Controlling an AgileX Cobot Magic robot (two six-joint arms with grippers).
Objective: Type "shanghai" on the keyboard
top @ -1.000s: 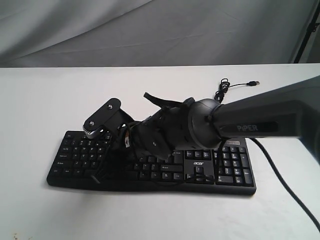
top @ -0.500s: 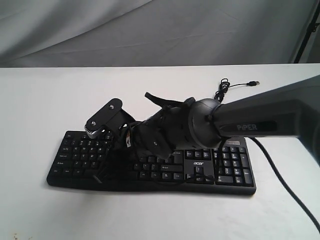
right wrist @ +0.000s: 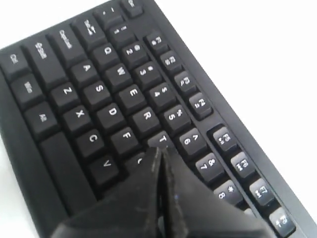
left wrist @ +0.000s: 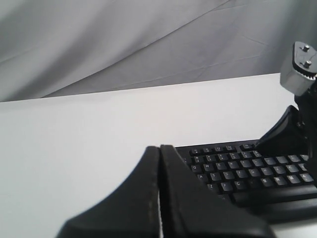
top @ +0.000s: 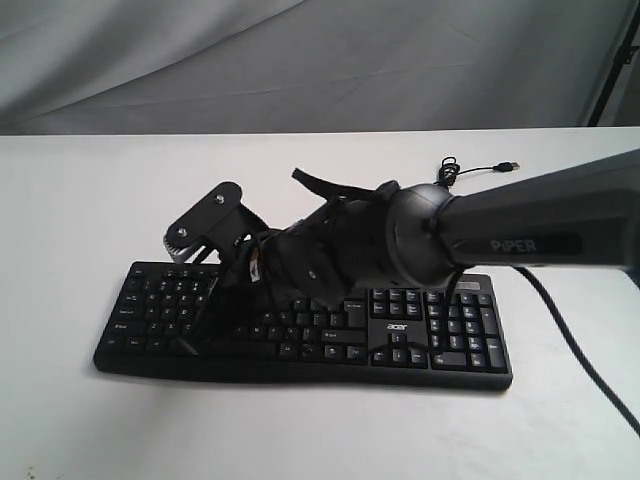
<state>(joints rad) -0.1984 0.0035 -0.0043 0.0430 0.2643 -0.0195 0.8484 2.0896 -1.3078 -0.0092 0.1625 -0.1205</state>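
The black keyboard with white legends and an acer logo lies flat on the white table. My right arm reaches across it from the right, and my right gripper points down at the left half of the keys. In the right wrist view the right gripper is shut, its tip just above the keyboard between the T and G keys. My left gripper is shut on nothing and stays off the end of the keyboard. The exterior view does not show it.
The keyboard's thin black USB cable lies coiled behind its right end. A grey cloth backdrop hangs behind the table. The right arm's thick black cable trails over the table at the right.
The right wrist has shifted slightly up over the keyboard's left half. The keyboard has not moved.
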